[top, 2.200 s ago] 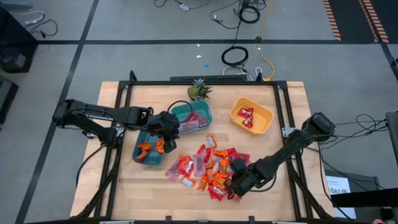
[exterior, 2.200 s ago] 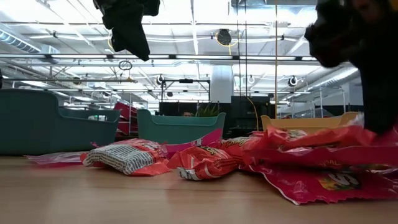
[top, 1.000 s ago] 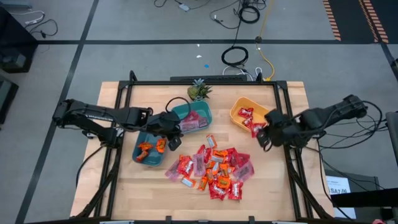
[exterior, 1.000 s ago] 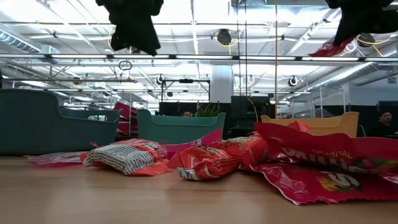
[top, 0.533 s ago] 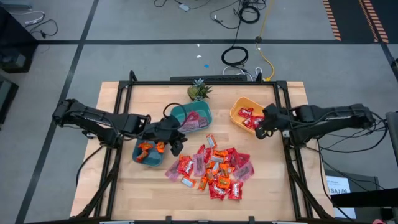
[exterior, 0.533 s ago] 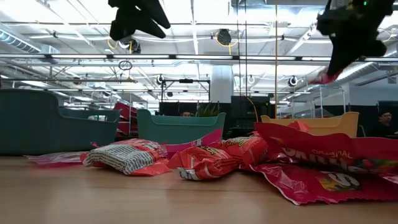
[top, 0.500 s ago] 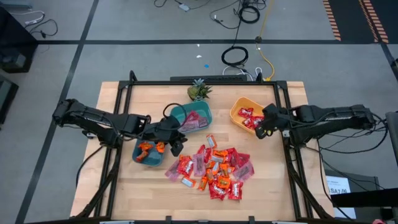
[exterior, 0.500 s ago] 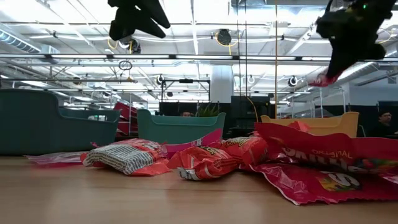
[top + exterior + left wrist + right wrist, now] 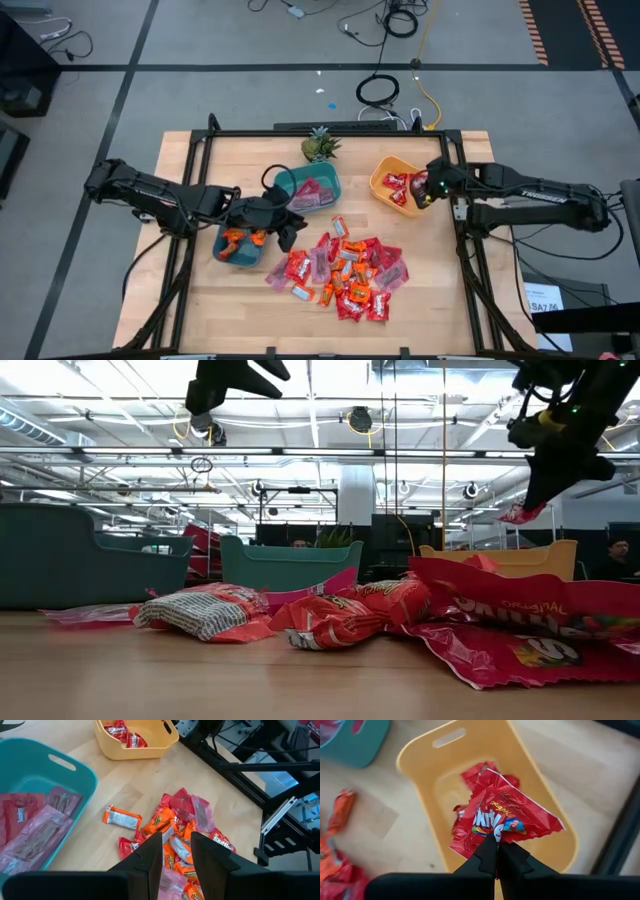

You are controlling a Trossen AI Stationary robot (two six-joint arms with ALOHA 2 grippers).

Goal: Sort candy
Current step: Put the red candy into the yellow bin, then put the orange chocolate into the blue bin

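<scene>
Candy (image 9: 505,822) dangles by one corner from the right gripper (image 9: 496,851), clamped on it above the yellow bowl (image 9: 544,810) (light, crinkly, slippery, so pinch an edge)

The light wooden surface (image 9: 240,300) was set on a grey concrete floor (image 9: 200,95) marked by dark lines. Coiled black cables (image 9: 378,90) and a yellow cable (image 9: 430,100) were seen lying behind it. Beyond, a large hall was lit by rows of ceiling lights (image 9: 330,380), with a white column (image 9: 355,495) standing centrally.
</scene>
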